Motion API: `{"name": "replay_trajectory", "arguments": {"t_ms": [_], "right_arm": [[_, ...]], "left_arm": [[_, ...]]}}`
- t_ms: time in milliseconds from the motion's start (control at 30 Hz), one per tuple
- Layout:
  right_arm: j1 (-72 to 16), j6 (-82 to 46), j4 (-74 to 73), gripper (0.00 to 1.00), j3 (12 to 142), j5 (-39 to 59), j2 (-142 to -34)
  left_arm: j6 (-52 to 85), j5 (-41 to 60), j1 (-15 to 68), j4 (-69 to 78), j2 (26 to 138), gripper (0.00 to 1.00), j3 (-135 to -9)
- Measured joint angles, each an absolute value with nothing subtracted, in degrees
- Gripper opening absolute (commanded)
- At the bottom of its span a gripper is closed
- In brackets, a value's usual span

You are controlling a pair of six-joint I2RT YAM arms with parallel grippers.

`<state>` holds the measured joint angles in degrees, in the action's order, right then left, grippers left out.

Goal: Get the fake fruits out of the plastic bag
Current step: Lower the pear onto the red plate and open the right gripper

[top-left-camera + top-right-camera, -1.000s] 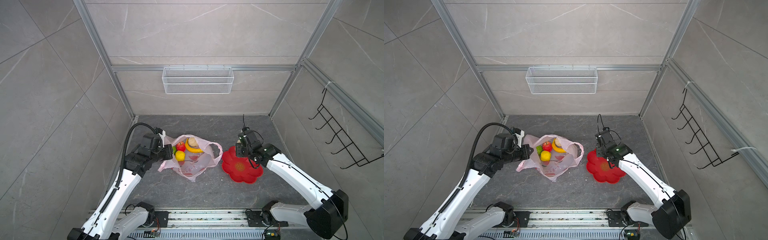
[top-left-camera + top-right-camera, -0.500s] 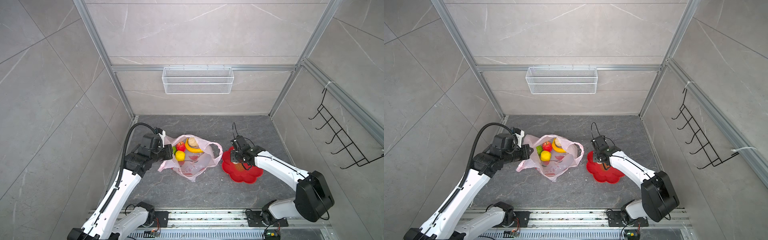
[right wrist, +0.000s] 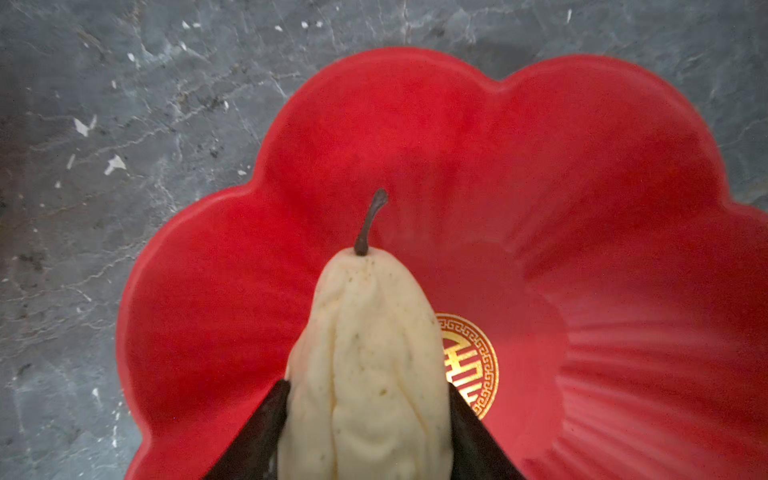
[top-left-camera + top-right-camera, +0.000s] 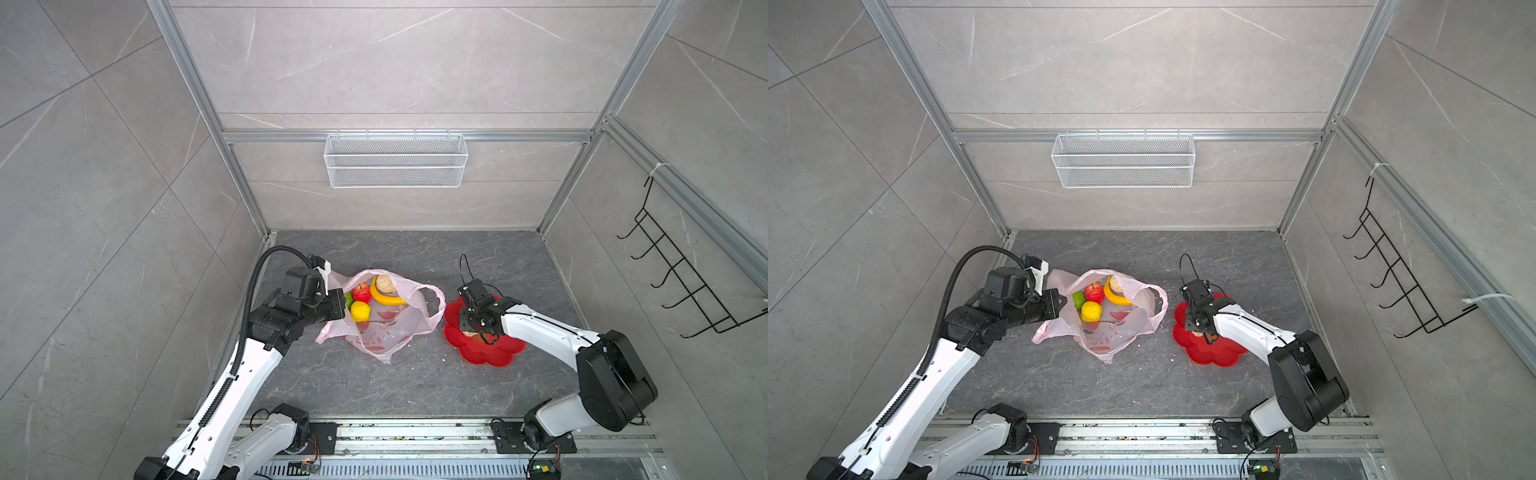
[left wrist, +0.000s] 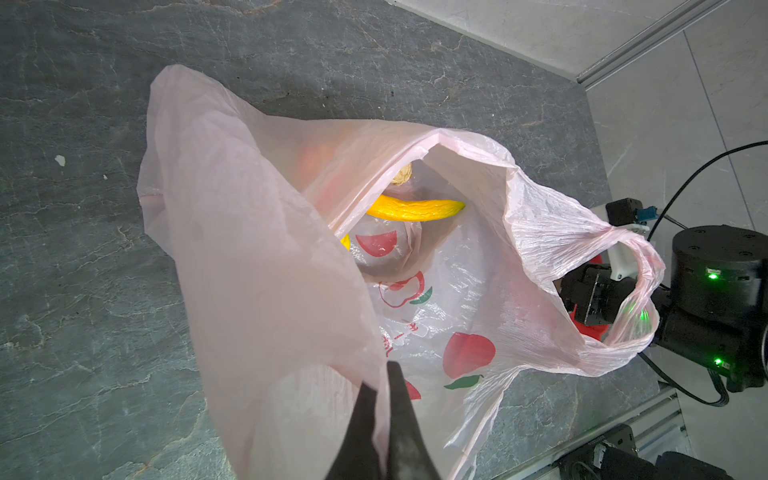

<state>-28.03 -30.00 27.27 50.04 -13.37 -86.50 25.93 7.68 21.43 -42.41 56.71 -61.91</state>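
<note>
The pale-pink plastic bag [image 4: 399,332] lies open on the floor, left of centre in both top views. Inside it show a red fruit [image 4: 361,293], a yellow banana [image 4: 386,298], a beige lump [image 4: 385,283], a yellow ball [image 4: 360,311] and a green one [image 4: 1078,299]. My left gripper [image 5: 380,378] is shut on the bag's left rim and holds it up. My right gripper [image 3: 368,386] is shut on a beige knobbly pear [image 3: 365,353] with a dark stem, low over the red flower-shaped dish [image 3: 540,208].
The red dish [image 4: 498,353] sits on the dark stone floor just right of the bag. A white wire basket [image 4: 395,160] hangs on the back wall. A black hook rack [image 4: 681,274] is on the right wall. Metal rails run along the front edge.
The right arm has folded in and come down with the pear, from above the dish's far rim to low over its middle. The left arm and the bag have not moved.
</note>
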Motion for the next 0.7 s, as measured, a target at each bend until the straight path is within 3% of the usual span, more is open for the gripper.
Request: {"name": "replay_trajectory", "arguments": {"t_ms": [333, 700], "right_arm": [[-27.99, -30.50, 25.45, 0.46, 49.06, -13.23, -87.44], [-27.99, -30.85, 25.50, 0.72, 49.08, -13.43, -87.66]], "left_arm": [[25.93, 7.68, 21.43, -42.44, 56.71, 0.05, -61.91], [25.93, 7.68, 21.43, -42.44, 56.71, 0.05, -61.91]]}}
